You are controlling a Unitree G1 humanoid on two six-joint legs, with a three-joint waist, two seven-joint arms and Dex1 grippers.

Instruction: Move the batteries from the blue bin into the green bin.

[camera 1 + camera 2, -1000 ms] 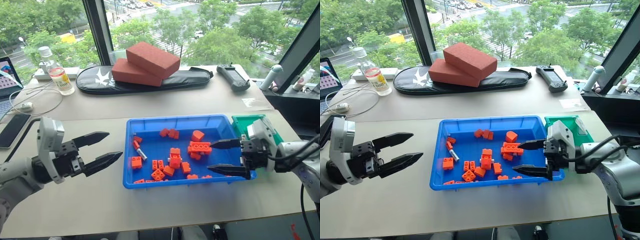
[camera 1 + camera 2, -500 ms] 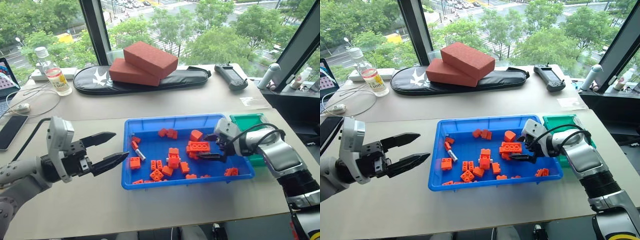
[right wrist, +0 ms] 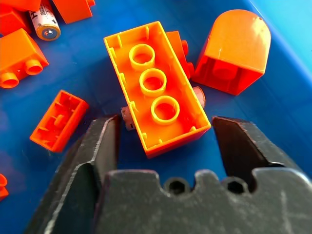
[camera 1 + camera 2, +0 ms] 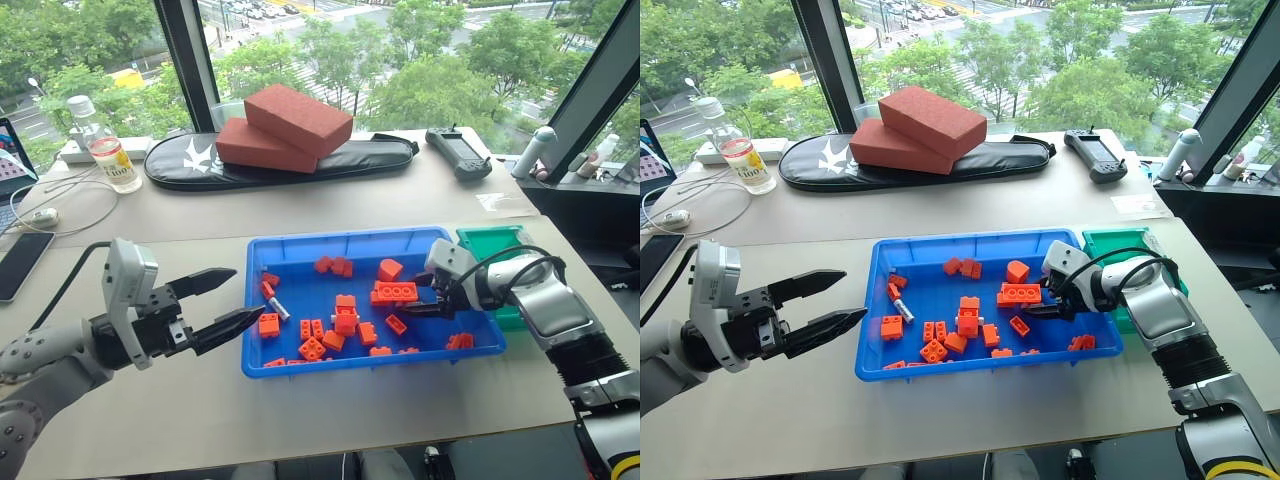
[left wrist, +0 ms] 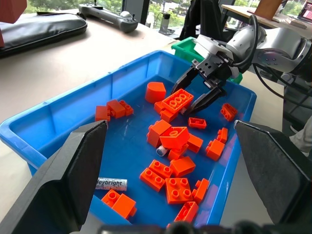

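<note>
The blue bin [image 4: 350, 241] holds many orange bricks and some batteries. One battery [image 4: 279, 308] lies loose at the bin's left end, also seen in the left wrist view [image 5: 111, 184]. My right gripper [image 4: 421, 303] is down inside the bin's right part, jaws apart on either side of a long orange brick [image 3: 156, 87]. A second battery [image 3: 127, 116] pokes out from beneath that brick. Neither finger touches it. The green bin [image 4: 492, 241] stands against the blue bin's right end. My left gripper [image 4: 246, 293] hangs open over the table, left of the blue bin.
Two red blocks [image 4: 285, 125] rest on a black bag [image 4: 180, 160] at the back, with a handheld controller [image 4: 460, 150] to the right. A bottle [image 4: 112, 160], cables and a phone [image 4: 15, 262] lie at the far left.
My right gripper moved from the bin's right rim down into the bin, and its jaws narrowed around the long orange brick. The left gripper stayed put.
</note>
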